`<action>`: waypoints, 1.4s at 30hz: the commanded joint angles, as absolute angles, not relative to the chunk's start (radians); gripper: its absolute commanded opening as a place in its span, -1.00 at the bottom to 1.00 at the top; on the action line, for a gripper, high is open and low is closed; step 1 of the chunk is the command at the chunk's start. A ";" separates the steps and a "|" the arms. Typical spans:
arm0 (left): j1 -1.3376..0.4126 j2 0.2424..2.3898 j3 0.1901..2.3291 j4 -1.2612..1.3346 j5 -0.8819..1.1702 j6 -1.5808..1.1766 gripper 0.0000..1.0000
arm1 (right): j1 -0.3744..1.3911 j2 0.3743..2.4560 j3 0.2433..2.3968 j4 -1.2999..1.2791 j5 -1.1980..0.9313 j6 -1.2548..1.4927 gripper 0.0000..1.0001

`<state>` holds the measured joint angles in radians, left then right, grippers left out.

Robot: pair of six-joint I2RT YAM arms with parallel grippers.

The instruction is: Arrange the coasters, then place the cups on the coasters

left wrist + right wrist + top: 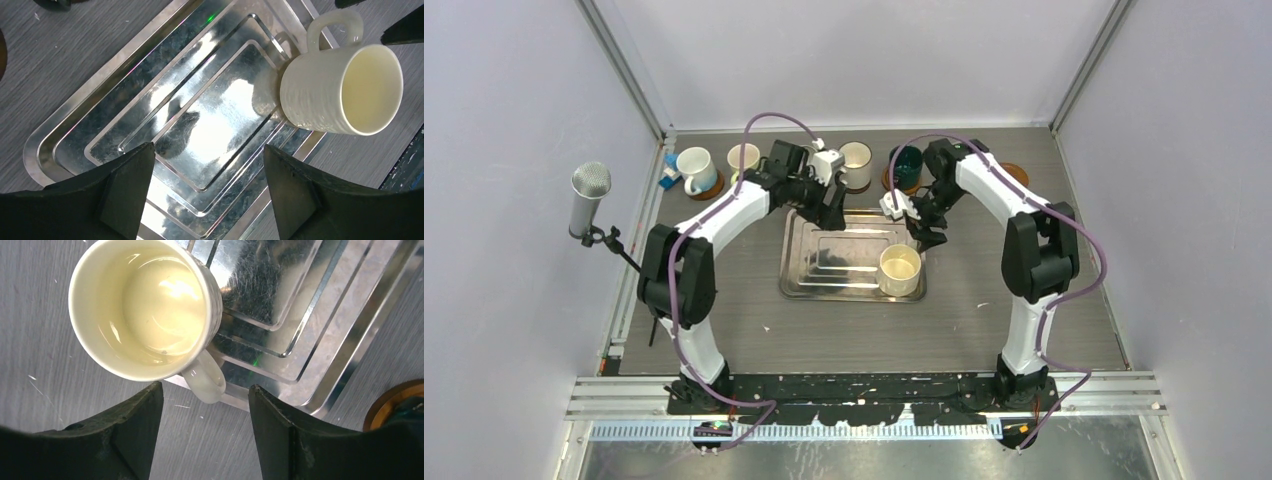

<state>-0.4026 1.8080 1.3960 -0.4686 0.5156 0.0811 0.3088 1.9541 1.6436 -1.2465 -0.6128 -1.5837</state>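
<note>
A cream ribbed cup (900, 270) stands upright in the near right corner of the steel tray (824, 275). My right gripper (921, 232) hangs open just behind it; in the right wrist view the cup (142, 307) points its handle (206, 381) toward the gap between my fingers (135, 430), untouched. My left gripper (832, 215) is open over the tray's far edge and holds nothing (207, 167); the cup (345, 90) lies off to its right. Along the back stand a white cup (694, 168) on a coaster (711, 187), two cream cups (743, 158) (856, 165), a teal cup (908, 167) and a bare coaster (1016, 175).
A microphone on a stand (589, 200) rises at the left edge. A small blue object (669, 176) lies by the left wall. Frame rails close the table on the left, back and right. An orange-brown coaster rim (392, 399) shows at the right wrist view's lower right.
</note>
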 commanded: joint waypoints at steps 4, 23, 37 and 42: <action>-0.396 1.717 1.386 -0.466 0.510 0.081 0.64 | 0.338 1.997 1.646 -1.295 -0.542 -1.869 0.32; -0.379 1.738 1.389 -0.467 0.474 0.091 0.64 | 0.365 2.014 1.573 -1.202 -0.530 -1.977 -0.15; -0.362 1.764 1.409 -0.468 0.474 0.099 0.64 | 0.371 1.956 1.526 -1.091 -0.553 -1.887 -0.80; -0.355 1.768 1.416 -0.468 0.479 0.109 0.64 | 0.366 1.912 1.536 -1.083 -0.615 -1.808 -0.99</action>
<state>-0.3656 1.7638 1.3724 -0.4732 0.4709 0.0898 0.3656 2.0129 1.5185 -1.1091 -0.5163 -1.8793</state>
